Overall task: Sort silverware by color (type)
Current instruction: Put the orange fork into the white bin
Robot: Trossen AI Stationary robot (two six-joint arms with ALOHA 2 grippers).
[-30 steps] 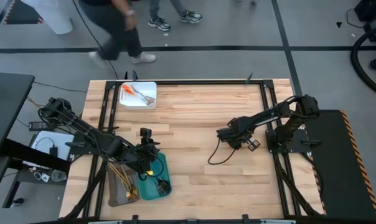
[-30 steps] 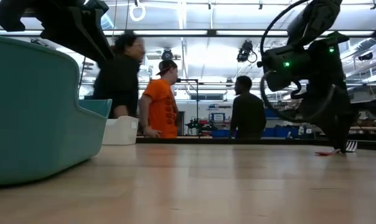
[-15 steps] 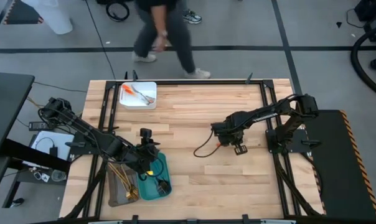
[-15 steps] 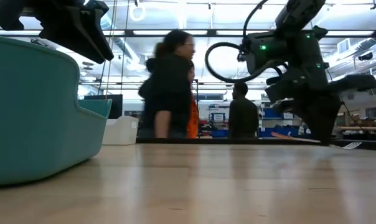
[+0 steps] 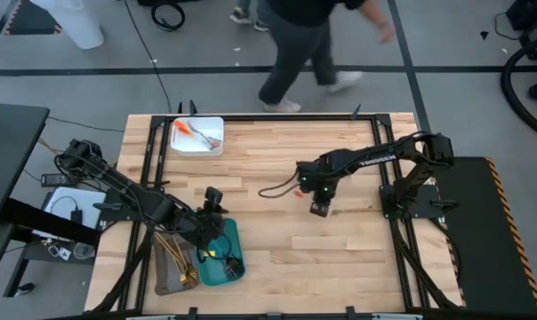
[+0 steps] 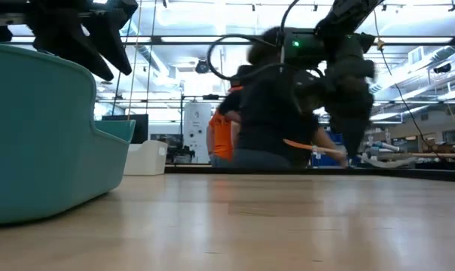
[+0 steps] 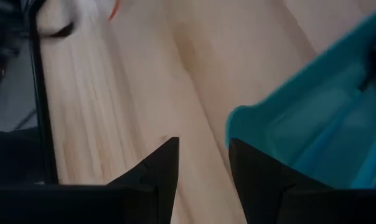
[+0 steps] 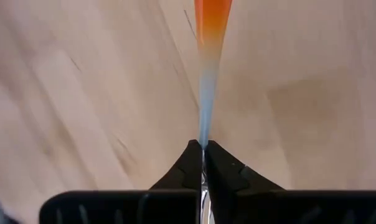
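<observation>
The right gripper (image 8: 203, 152) hangs over the middle of the desk (image 5: 357, 258), its fingers pressed together on the middle of an orange utensil (image 8: 211, 15). The pinch keeps the piece pointing forward, clear of the wood, probably for carrying to the white tray (image 5: 200, 137) at the far left, which holds orange pieces. The left gripper (image 7: 202, 163) waits beside the teal tray (image 5: 222, 258), fingers spread, holding nothing.

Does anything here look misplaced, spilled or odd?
Nothing stands out. The right gripper holds an orange utensil above the table, shut on its middle. The white tray holds orange pieces, the grey tray gold ones. The left gripper is open by the teal tray.
</observation>
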